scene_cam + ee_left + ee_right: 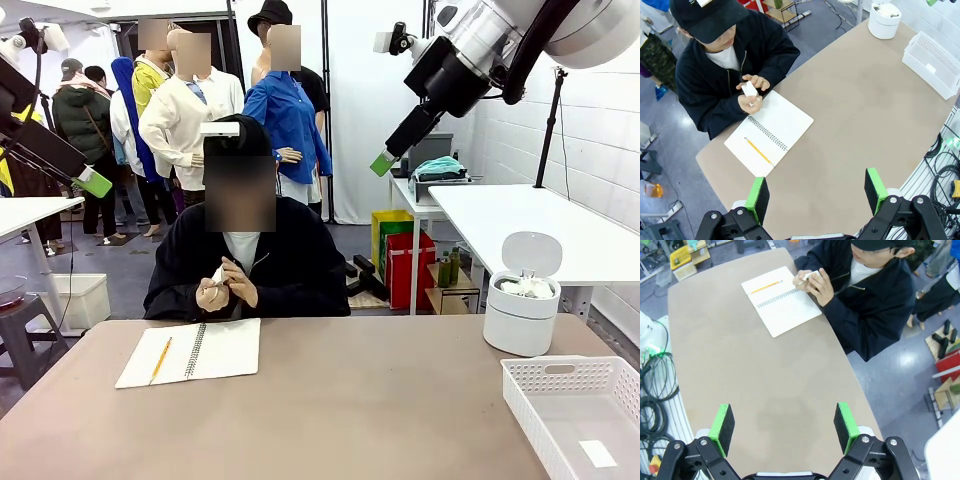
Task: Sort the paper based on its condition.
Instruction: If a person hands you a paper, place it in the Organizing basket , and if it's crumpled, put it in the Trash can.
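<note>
The person at the far side holds a small white piece of paper (218, 277) in both hands, just above the open notebook (215, 350). The same paper (749, 90) is seen from above in the left wrist view, and it lies between the fingers of the person's hands (810, 276) in the right wrist view. Crumpled white paper wads (527, 288) fill the open white bin (520, 325). My left gripper (816, 195) hangs open high over the table's near left. High over the near right, my right gripper (784, 424) is also open. Both are empty.
A yellow pencil (160, 359) lies on the notebook. A white slotted basket (560, 372) stands at the front right with one flat slip of paper (598, 453) inside. Cables (657, 385) hang off the table's near side.
</note>
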Robot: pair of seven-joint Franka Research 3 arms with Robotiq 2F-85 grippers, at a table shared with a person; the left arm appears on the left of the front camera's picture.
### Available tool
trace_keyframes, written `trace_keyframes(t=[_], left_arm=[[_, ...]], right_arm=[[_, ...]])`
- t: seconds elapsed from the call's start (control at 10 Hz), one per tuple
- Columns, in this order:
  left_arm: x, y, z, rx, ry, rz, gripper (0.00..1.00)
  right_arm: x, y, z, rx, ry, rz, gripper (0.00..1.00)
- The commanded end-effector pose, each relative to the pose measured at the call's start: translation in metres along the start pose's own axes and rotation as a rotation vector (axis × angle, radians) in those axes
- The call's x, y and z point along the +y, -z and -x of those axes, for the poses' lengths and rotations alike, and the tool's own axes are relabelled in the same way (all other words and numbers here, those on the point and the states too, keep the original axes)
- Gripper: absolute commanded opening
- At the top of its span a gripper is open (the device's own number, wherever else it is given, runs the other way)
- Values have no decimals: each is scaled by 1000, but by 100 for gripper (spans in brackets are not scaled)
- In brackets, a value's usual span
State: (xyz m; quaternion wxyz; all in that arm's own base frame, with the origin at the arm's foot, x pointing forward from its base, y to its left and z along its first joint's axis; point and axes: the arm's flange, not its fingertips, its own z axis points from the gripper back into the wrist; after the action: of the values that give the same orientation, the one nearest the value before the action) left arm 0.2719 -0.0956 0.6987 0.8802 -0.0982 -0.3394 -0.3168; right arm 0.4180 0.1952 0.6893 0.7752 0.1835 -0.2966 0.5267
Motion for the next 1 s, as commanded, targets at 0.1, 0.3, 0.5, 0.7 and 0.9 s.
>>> trace_keyframes(t=[0.1,0.3,0.5,0.7,0.9], left_arm=[[0,-1,0,0,-1,-3,100],[0,-1,0,0,-1,-3,100],[0,-1,0,0,-1,-3,100],[0,-1,0,0,-1,-3,100],[0,-1,0,0,-1,-3,100]], right_arm=[[1,0,0,-4,7,-2,100],[1,0,0,-4,7,-2,100],[1,0,0,-4,7,-2,100],[1,0,0,-4,7,-2,100],[1,0,0,-4,7,-2,100]])
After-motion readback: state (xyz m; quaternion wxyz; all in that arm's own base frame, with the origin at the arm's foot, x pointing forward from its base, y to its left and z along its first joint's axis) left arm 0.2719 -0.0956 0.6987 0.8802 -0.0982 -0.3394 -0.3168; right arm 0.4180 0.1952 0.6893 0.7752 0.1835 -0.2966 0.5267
